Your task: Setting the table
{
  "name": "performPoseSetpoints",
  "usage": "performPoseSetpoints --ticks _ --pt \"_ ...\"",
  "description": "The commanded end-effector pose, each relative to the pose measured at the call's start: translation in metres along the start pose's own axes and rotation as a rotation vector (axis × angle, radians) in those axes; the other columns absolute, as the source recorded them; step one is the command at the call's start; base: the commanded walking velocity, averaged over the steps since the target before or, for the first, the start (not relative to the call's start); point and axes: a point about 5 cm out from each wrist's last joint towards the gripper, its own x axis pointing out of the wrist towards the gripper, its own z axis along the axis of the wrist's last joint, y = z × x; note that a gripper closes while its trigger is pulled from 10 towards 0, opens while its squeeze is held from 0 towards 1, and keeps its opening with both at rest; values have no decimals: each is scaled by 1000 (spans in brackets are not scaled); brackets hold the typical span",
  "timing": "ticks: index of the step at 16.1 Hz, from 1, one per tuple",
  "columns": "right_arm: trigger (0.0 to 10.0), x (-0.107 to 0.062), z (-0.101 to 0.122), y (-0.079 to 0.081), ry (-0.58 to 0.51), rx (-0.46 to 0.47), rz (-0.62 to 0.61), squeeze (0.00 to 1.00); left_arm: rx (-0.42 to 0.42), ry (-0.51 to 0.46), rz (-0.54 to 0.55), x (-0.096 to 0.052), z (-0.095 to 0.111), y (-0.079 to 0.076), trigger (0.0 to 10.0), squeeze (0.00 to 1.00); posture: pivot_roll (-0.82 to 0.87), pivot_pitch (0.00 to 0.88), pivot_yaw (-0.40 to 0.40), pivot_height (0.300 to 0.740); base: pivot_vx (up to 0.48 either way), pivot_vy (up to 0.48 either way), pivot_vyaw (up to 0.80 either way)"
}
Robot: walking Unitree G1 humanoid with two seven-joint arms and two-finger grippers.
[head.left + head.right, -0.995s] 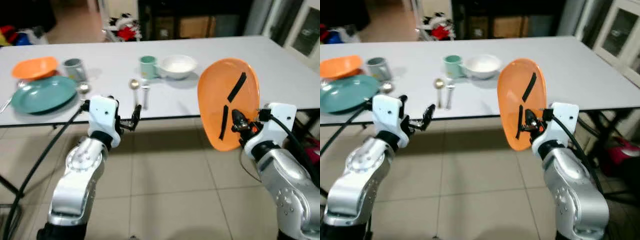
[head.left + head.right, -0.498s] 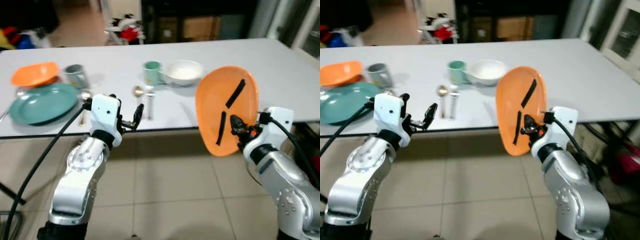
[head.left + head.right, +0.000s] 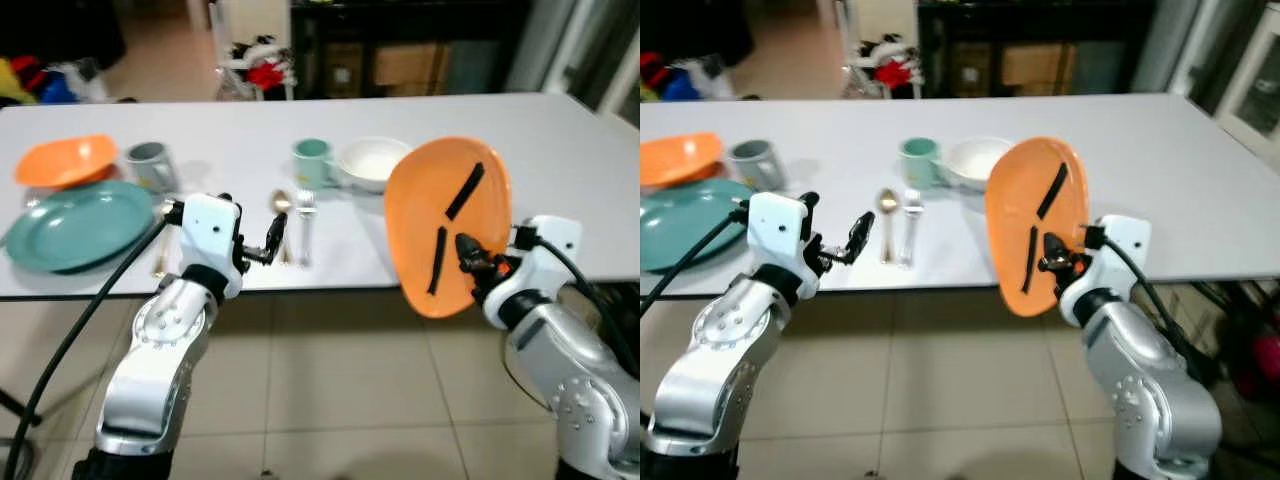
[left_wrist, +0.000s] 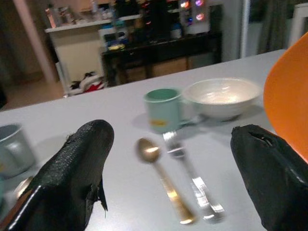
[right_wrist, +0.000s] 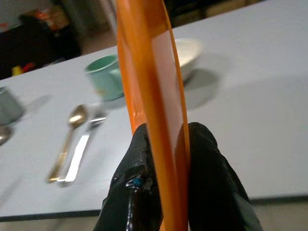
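My right gripper [image 3: 455,240] is shut on an orange plate [image 3: 470,265], holding it upright on its edge just off the table's front edge [image 3: 340,287]; the black fingers [image 5: 139,159] pinch the orange plate [image 5: 149,77] from both sides. My left gripper [image 3: 277,232] is open and empty at the front edge, close to a gold spoon [image 3: 282,207] and a silver fork [image 3: 304,225]. Behind them stand a green mug [image 3: 312,160] and a white bowl [image 3: 373,162]. At the left lie a teal plate [image 3: 72,224], a grey mug [image 3: 149,163] and an orange bowl [image 3: 66,161].
The white table [image 3: 560,140] has bare surface on its right half. Beige tile floor [image 3: 330,400] lies under my arms. Dark shelves and clutter [image 3: 255,65] stand beyond the table's far edge. Another spoon [image 3: 160,255] lies beside the teal plate.
The camera has come closer to the table and the scene has shifted. My right gripper has held the orange plate nearly still. The left gripper stays open.
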Motion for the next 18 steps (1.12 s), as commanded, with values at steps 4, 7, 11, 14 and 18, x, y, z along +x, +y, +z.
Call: performPoseSetpoints --ticks 4,7,11,14,18 --pt "10000 -1 10 6 -31 -12 56 0 1 -8 11 0 0 3 10000 0 57 0 11 740 373 0 0" --pt "10000 -1 6 9 6 52 126 0 8 0 -3 -1 -2 4 10000 0 62 0 6 740 102 0 0" --pt "10000 1 -5 0 72 298 163 0 77 14 -275 -5 -4 -10 10000 0 85 0 6 740 0 0 0" --pt "10000 5 -14 -1 111 521 184 0 97 21 -363 -7 -2 -13 10000 0 95 0 15 740 0 0 0" --pt "10000 13 -22 -9 133 755 113 0 100 31 -429 -12 -1 -13 10000 0 91 0 36 740 0 0 0"
